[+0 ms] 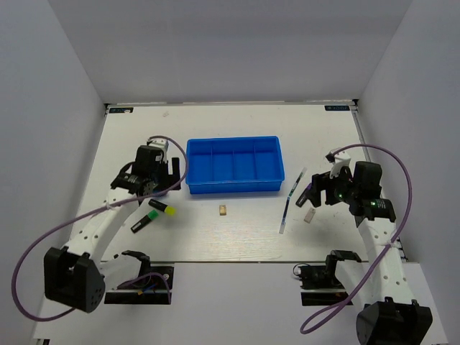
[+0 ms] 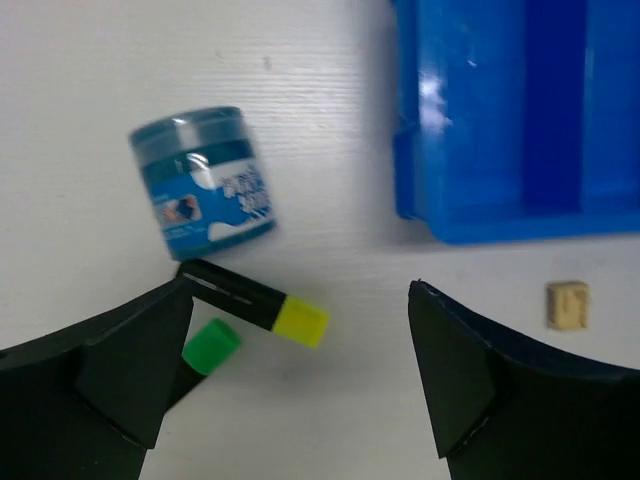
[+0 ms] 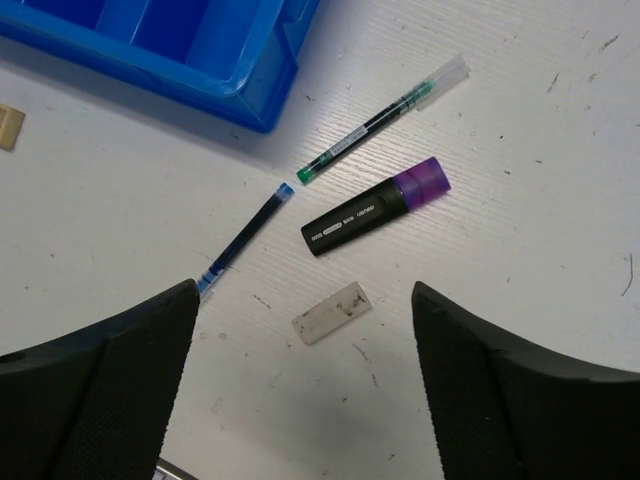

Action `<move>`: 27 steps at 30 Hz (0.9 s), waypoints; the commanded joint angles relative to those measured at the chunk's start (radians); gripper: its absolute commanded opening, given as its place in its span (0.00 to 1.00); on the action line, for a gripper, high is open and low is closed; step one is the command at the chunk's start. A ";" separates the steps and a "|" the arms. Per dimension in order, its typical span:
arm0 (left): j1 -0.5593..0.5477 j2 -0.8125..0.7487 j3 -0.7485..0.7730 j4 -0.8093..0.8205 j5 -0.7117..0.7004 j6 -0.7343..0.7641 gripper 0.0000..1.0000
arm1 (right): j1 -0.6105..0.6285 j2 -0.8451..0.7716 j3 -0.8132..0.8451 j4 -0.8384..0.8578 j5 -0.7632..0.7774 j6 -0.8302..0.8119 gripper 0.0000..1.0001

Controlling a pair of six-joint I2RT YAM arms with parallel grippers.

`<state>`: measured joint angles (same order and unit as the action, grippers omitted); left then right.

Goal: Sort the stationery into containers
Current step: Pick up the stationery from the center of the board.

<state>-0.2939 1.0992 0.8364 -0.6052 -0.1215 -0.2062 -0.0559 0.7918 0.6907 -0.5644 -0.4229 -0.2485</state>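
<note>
- tray (image 2: 520, 222) runs off the top and right edges of the left wrist view
- green-capped marker (image 2: 210, 347): barrel tucked behind a jaw
- roll (image 2: 205, 180) label too blurry to read
- tan block (image 3: 8, 127) clipped by the right wrist view's left edge

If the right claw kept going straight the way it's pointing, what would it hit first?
Probably the pale grey block, lying between the open fingers of the right gripper; depth is unclear.
</note>
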 commanded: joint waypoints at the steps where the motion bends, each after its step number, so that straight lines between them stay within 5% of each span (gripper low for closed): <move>1: 0.030 0.091 0.084 -0.031 -0.147 -0.010 1.00 | 0.010 0.007 0.009 0.024 -0.008 -0.012 0.90; 16: 0.160 0.464 0.208 -0.068 -0.104 -0.104 0.96 | 0.031 0.020 0.013 0.024 0.033 0.011 0.89; 23: 0.162 0.533 0.207 -0.042 -0.079 -0.124 0.80 | 0.036 0.018 0.010 0.029 0.047 0.018 0.89; 27: 0.162 0.550 0.211 -0.041 -0.072 -0.131 0.55 | 0.037 0.021 0.009 0.027 0.046 0.020 0.89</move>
<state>-0.1390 1.6459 1.0279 -0.6647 -0.2169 -0.3202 -0.0246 0.8181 0.6907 -0.5667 -0.3840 -0.2386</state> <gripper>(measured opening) 0.739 0.894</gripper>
